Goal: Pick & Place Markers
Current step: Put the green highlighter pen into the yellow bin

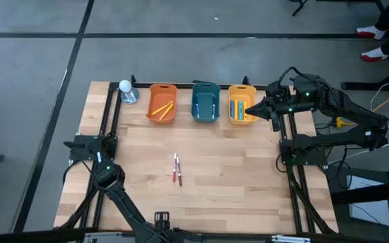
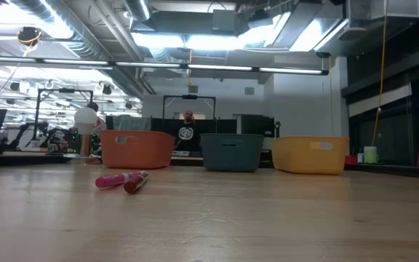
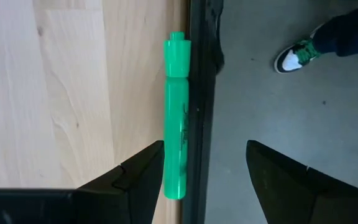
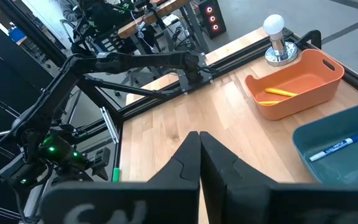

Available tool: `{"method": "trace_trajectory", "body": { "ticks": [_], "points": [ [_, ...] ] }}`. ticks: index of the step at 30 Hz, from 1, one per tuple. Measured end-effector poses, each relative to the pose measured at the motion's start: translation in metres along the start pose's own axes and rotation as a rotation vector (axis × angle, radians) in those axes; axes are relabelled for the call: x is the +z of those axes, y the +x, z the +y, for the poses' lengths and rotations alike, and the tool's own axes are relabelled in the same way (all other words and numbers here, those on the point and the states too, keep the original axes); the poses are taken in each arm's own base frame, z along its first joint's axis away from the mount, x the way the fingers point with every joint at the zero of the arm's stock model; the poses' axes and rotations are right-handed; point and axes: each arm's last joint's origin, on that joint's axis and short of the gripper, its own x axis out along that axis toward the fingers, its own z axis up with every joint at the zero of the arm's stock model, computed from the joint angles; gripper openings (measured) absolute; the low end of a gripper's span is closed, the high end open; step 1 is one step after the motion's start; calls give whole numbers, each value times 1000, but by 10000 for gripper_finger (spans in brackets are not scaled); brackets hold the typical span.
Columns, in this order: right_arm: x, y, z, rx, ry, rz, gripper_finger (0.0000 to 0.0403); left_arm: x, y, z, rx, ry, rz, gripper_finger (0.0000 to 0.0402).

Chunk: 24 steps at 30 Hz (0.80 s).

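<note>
Two markers point(image 2: 122, 180), pink-red and thin, lie side by side on the pale wooden bench point(image 1: 215, 196), near its middle and closest to the low camera. Behind them stands a row of three plastic bins: an orange bin point(image 1: 161, 103) holding yellow markers point(image 1: 161, 109), a teal bin point(image 1: 206, 102) with a white-bodied marker point(image 4: 340, 146), and a yellow bin point(image 1: 240, 104) with blue and teal ones. A lamp bulb on a metal base point(image 1: 126, 91) stands beside the orange bin. Right end effector point(image 1: 252, 109), fingers pressed together, hangs over the yellow bin, well apart from the loose pair. Left end effector point(image 3: 207, 171), fingers spread, sits at the bench's front edge around a bright green stick point(image 3: 176, 118) beside the black frame rail point(image 3: 199, 93).
</note>
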Motion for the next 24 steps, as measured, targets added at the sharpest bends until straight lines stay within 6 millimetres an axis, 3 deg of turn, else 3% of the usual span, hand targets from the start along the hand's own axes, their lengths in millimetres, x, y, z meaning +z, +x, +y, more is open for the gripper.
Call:
{"method": "trace_trajectory", "body": {
  "ticks": [14,24],
  "points": [
    [0,0,0,0,-4,0,0,0,6,1,49,19,-23,221],
    [0,0,0,0,-14,0,0,0,28,-2,68,40,19,221]
  ]
}}
